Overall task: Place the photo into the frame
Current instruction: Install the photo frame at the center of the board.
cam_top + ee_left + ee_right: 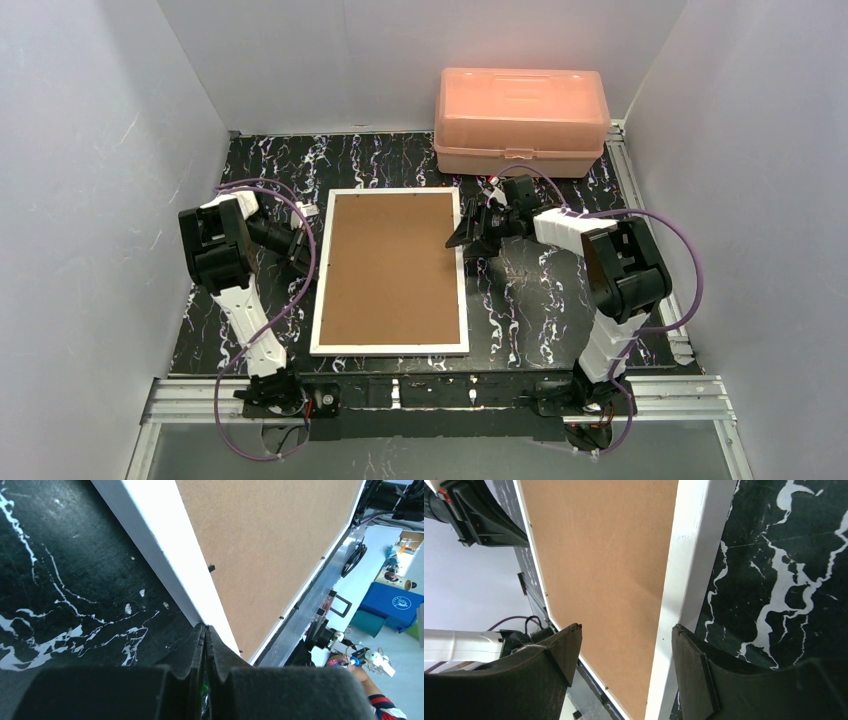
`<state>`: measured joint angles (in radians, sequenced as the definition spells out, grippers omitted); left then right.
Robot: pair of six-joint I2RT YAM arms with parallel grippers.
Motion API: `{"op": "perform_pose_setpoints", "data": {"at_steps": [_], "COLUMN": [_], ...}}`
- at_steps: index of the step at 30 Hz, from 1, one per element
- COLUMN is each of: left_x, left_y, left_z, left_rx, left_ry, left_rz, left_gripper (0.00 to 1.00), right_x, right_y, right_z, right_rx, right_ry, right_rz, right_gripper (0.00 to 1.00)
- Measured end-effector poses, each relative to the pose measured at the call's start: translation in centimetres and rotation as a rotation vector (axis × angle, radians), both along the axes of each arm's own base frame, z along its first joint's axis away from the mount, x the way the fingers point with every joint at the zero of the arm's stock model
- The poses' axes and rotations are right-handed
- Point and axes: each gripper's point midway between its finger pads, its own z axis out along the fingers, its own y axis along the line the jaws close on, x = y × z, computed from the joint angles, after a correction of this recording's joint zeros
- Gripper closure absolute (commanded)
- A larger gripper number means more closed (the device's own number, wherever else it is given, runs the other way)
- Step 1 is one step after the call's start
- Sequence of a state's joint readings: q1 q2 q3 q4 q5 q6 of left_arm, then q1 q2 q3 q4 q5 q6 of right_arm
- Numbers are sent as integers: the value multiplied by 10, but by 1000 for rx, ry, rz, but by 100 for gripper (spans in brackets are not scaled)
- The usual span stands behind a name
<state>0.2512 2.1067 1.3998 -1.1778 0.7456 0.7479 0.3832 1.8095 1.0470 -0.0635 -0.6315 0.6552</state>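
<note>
frame: the large white thin-edged picture frame (390, 348) lies flat and face down on the black marble-patterned table (540, 290) between my two arms, brown backing board (388, 268) facing up
photo: can't spot the photo in any view, so no idea if it's under that board or not in there at all
left end effector: my left end effector (205, 630) is pressed together, tip at the frame's left edge; touching or just beside, can't tell
right end effector: my right end effector (625, 630) is spread wide, straddling the right white edge, one finger over the board and one over the table
biggest worry: if righty closes or shoves here, I reckon the whole frame just skates sideways into lefty
second worry: tipping it up by one thin edge could let it slip off the pads, or pop the board loose if the small black tab (211, 568) isn't holding
also: the pink plastic box (520, 120) sits near, just behind my right arm, so it's easy to bump
</note>
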Motion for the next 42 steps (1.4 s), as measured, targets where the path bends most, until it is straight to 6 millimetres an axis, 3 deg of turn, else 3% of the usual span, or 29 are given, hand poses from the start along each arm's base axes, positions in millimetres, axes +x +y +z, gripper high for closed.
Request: {"op": "perform_pose_setpoints", "data": {"at_steps": [16,42], "left_x": [2,2], "left_y": [1,1], "left_z": [-1,-1], "left_rx": [10,13], "left_ry": [9,14], "left_rz": [19,27], "left_gripper": [100,100], "right_x": [4,-14], "right_y": [8,21], "right_z": [-1,-6], "right_rx": [25,36], "right_ry": [-3,35], "right_rz": [-4,38], "right_gripper": [28,29]}}
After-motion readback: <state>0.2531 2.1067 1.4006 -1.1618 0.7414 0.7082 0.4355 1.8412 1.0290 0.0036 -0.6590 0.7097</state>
